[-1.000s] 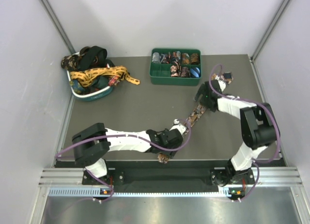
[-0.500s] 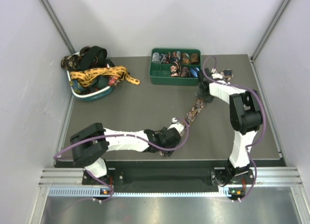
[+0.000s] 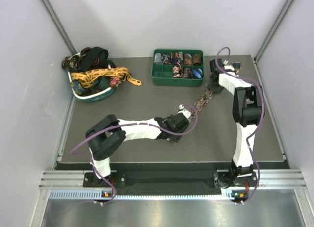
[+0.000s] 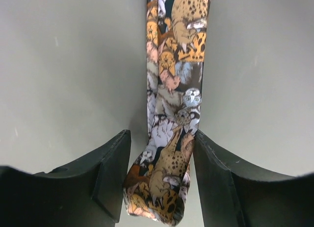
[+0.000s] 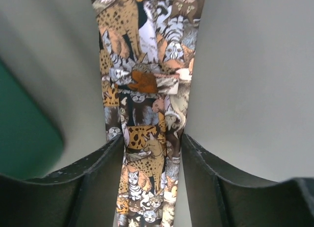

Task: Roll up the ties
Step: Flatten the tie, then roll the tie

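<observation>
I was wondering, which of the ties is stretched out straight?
The cat-print tie, lying straight between the left gripper and the right gripper; the others are heaped in the basin or rolled in the green tray.

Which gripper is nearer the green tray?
Right. The right gripper straddles the cat-print tie just off the near right corner of the green tray; the left gripper straddles its other end mid-table, farther away.

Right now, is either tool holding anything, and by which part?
Neither holds anything; the tie lies on the table: the left tool is open around its near end, the right tool is open around it close to its far end.
</observation>
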You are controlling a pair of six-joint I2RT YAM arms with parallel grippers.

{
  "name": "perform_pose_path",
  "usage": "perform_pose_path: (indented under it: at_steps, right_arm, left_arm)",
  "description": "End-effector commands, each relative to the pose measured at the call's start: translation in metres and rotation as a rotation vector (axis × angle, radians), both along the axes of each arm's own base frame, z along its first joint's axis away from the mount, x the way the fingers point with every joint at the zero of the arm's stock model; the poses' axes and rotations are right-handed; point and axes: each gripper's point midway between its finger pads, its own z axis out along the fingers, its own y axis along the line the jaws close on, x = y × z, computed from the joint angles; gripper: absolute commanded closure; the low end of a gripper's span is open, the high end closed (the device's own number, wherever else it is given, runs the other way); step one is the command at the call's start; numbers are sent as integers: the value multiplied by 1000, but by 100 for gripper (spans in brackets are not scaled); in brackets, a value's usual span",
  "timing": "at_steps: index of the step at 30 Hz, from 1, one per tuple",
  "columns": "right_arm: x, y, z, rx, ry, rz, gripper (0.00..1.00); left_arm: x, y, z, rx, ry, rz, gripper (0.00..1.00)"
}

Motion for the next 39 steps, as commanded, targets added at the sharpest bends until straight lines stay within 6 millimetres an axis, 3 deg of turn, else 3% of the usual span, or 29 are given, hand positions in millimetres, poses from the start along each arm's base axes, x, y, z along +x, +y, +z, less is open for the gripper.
perform_pose_path:
  at_steps: [1, 3, 4, 6, 7, 8, 9, 11, 12, 13, 14, 15, 16, 17, 18, 19, 20, 21, 22, 23, 24, 25, 26, 28, 29, 30, 32, 35, 39]
  right_arm:
    - [6, -13, -16, 50, 51, -9, 49]
    - [17, -13, -8, 74, 31, 15, 41]
    - [20, -12, -4, 73, 24, 49, 30]
    - [21, -6, 10, 95, -16, 85, 13]
    - [23, -4, 19, 101, -56, 119, 4]
    - [33, 0, 50, 115, -163, 134, 2]
    - [21, -1, 46, 119, -163, 135, 1]
    - [14, 5, 75, 138, -256, 177, 0]
    - [9, 7, 82, 138, -271, 192, 0]
    - [5, 8, 90, 135, -289, 210, 0]
    - [-2, 15, 112, 136, -333, 246, 1]
    - [-14, 19, 107, 125, -319, 268, 3]
    - [-22, 21, 109, 102, -321, 297, 3]
    - [-32, 35, 126, 89, -359, 340, 4]
    - [-47, 39, 115, 74, -335, 369, 4]
    - [-55, 46, 117, 57, -347, 403, 6]
    - [-66, 63, 131, 60, -390, 462, 8]
    - [-81, 70, 118, 59, -368, 497, 10]
    - [-87, 79, 121, 59, -395, 535, 11]
    - [-102, 105, 136, 110, -452, 642, 14]
    - [-121, 116, 119, 132, -429, 705, 17]
    - [-129, 126, 135, 144, -496, 746, 18]
    - [-144, 142, 135, 158, -508, 804, 18]
    - [-170, 148, 116, 176, -479, 840, 18]
    - [-179, 161, 134, 211, -558, 883, 18]
    - [-193, 164, 118, 235, -539, 903, 19]
    - [-212, 178, 128, 271, -601, 953, 19]
    - [-243, 199, 115, 289, -615, 1054, 19]
    - [-260, 222, 105, 263, -593, 1152, 20]
  left_arm:
    - [22, 11, -25, 109, -5, -8, 43]
    - [35, 8, -20, 107, -15, 16, 40]
    - [36, 7, -19, 111, -19, 19, 28]
    - [43, 13, -11, 116, -57, 69, 15]
    - [45, 12, 4, 76, -81, 89, 8]
    - [42, 16, 5, 62, -87, 93, 3]
    - [42, 16, 24, 13, -109, 107, 1]
    - [34, 21, 33, -17, -102, 107, 1]
    - [31, 20, 50, -60, -110, 108, 1]
    - [27, 23, 54, -74, -104, 108, 1]
    - [23, 23, 59, -94, -95, 101, 1]
    - [18, 23, 72, -139, -89, 103, 1]
    - [12, 27, 72, -150, -77, 110, 1]
    - [9, 28, 76, -170, -71, 114, 1]
    - [5, 29, 87, -210, -72, 114, 1]
    - [0, 34, 84, -222, -57, 131, 1]
    - [-2, 37, 87, -238, -57, 145, 1]
    - [-4, 40, 96, -281, -61, 179, 1]
    - [-2, 50, 94, -273, -80, 228, 1]
    - [3, 56, 97, -279, -108, 283, 1]
    - [7, 64, 103, -304, -124, 373, 1]
    - [15, 86, 107, -243, -187, 465, 1]
    - [16, 95, 108, -212, -205, 493, 1]
    - [16, 105, 110, -174, -224, 512, 1]
    - [14, 110, 107, -155, -224, 511, 1]
    - [13, 114, 108, -155, -231, 508, 1]
    - [9, 124, 102, -149, -237, 520, 1]
    - [10, 137, 106, -168, -267, 539, 1]
    - [24, 165, 106, -229, -242, 639, 1]
